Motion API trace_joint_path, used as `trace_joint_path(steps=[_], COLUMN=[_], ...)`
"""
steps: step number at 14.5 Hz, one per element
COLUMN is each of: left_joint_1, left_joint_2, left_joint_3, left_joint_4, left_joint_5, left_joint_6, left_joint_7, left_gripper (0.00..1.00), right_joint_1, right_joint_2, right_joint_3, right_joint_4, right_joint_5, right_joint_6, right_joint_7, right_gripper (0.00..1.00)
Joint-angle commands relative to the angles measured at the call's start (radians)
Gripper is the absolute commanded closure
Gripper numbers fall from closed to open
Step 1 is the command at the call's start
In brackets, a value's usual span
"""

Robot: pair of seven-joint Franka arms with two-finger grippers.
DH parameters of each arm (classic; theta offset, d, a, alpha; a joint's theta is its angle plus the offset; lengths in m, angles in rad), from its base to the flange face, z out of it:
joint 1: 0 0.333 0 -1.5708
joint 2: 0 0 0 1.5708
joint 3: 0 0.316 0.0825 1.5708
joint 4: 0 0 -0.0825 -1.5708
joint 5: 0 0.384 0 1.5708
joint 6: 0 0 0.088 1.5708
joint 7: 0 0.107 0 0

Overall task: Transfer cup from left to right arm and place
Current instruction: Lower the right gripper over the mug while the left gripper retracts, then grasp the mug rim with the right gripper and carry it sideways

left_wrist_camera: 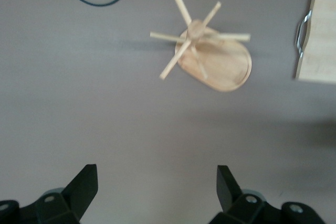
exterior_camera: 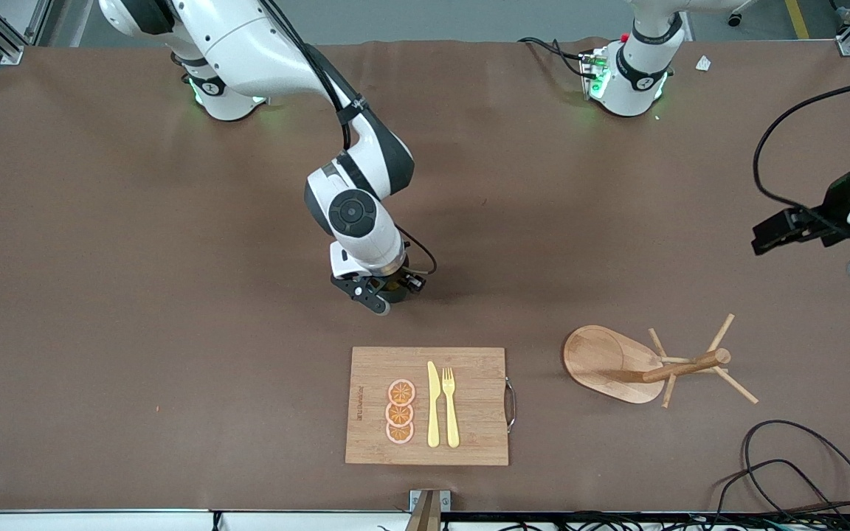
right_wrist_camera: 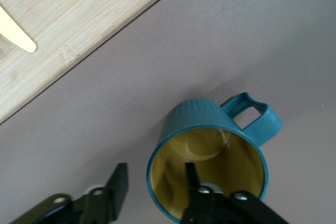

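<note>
Progress, as you are reading it across the front view: the right gripper is working low over the brown table, just farther from the camera than the bamboo cutting board. Its jaws are straddling the rim of the ribbed dark teal cup with the mustard-yellow inside, one finger inside, one outside, apart and not yet clamped. Standing upright on the table, the cup is awaiting its lift. Toward the left arm's end, the left gripper is moving high over bare table near the wooden mug tree, jaws wide apart and empty.
</note>
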Motion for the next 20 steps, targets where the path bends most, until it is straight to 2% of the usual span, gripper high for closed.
trace_joint_path(steps=[1,4,6,8,11,14,16,20], left_joint_1=[0.017,0.027,0.033,0.066,0.112,0.155,0.151,0.146], left_joint_2=[-0.059,-0.165,-0.199,-0.24,-0.288,-0.337,-0.36,-0.357], left_joint_3=[-0.003,-0.006,-0.012,-0.055,-0.099,-0.149,-0.152,-0.153], left_joint_4=[-0.03,-0.163,-0.188,-0.218,-0.26,-0.309,-0.329,-0.324], left_joint_5=[-0.006,-0.018,-0.015,-0.015,-0.021,-0.013,-0.009,-0.012], left_joint_6=[-0.022,-0.02,-0.02,-0.02,-0.017,-0.008,-0.011,-0.025], left_joint_7=[0.084,0.092,0.094,0.132,0.141,0.143,0.147,0.152], left_gripper=[0.0,0.0,0.0,0.0,0.0,0.0,0.0,0.0], right_joint_1=[-0.008,-0.026,-0.075,-0.161,-0.329,-0.437,-0.529,-0.661], right_joint_2=[-0.001,-0.002,-0.012,-0.033,-0.039,-0.035,-0.029,-0.001], right_joint_3=[-0.002,-0.003,-0.005,-0.006,-0.008,-0.008,-0.006,0.0], right_joint_4=[0.004,0.005,0.01,0.027,0.106,0.113,0.108,0.099], right_joint_5=[-0.013,-0.013,-0.013,-0.015,-0.029,-0.214,-0.231,-0.216], right_joint_6=[-0.012,-0.014,-0.023,-0.061,-0.185,-0.198,-0.196,-0.175], right_joint_7=[-0.049,-0.067,-0.119,-0.211,-0.38,-0.423,-0.435,-0.596], right_gripper=[0.99,1.0,1.0,1.0,1.0,1.0,0.99,0.99])
